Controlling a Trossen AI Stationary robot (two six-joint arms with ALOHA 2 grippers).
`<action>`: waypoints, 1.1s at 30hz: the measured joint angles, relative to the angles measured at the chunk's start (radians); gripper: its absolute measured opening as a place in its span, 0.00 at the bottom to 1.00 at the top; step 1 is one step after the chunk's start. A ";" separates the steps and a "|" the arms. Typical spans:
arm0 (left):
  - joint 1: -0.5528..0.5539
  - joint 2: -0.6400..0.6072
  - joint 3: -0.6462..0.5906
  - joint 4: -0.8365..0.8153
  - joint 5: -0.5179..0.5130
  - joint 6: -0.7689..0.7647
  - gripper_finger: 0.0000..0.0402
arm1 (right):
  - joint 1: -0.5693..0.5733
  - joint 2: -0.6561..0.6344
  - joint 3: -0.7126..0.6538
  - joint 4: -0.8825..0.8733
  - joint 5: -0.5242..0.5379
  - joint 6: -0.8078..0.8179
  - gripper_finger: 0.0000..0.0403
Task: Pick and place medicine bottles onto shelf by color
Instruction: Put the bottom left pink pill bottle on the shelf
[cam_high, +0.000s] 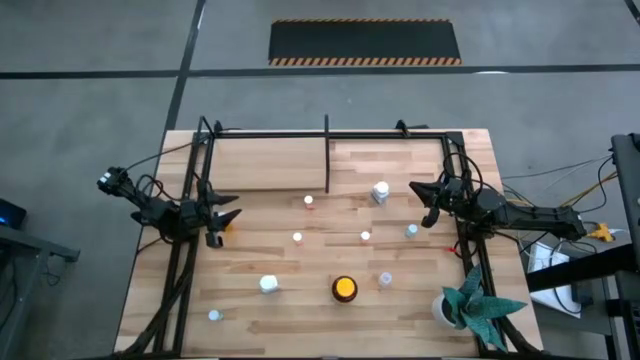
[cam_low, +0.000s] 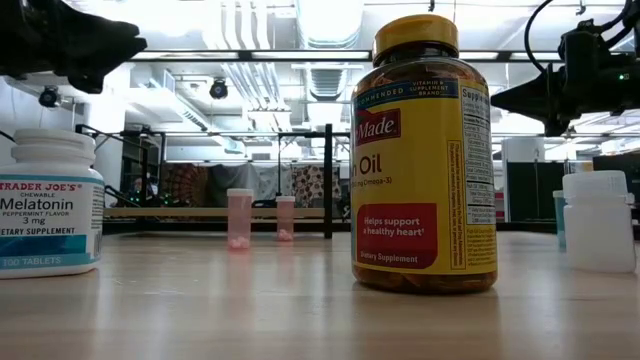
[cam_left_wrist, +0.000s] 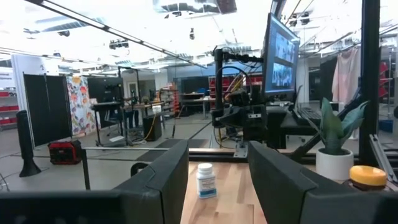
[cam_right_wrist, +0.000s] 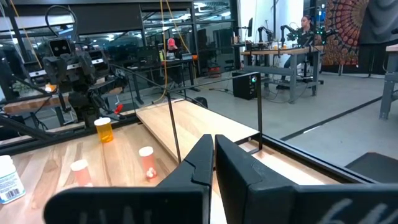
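Your left gripper (cam_left_wrist: 217, 186) hangs with its jaws parted and empty, a small white bottle (cam_left_wrist: 206, 180) framed straight ahead between them — still too far off, I'd judge, for a pick. Your right gripper (cam_right_wrist: 213, 163) waits with its jaws pressed together on nothing, the shelf (cam_right_wrist: 186, 121) board just beyond its tips. Only the low view reads labels — a melatonin bottle (cam_low: 48, 205) and a fish-oil jar (cam_low: 424, 160) — while the overhead shows the other bottles strewn in front of the shelf.
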 joint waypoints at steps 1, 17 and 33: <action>0.000 0.000 0.000 0.002 0.000 0.000 0.37 | 0.000 0.000 0.000 0.000 0.000 0.001 0.02; 0.000 0.004 0.000 0.145 0.087 -0.251 0.37 | 0.000 0.000 0.000 0.007 0.022 0.517 0.02; 0.000 0.029 0.006 0.360 -0.104 -0.468 0.37 | 0.000 0.002 0.000 0.048 0.166 0.301 0.02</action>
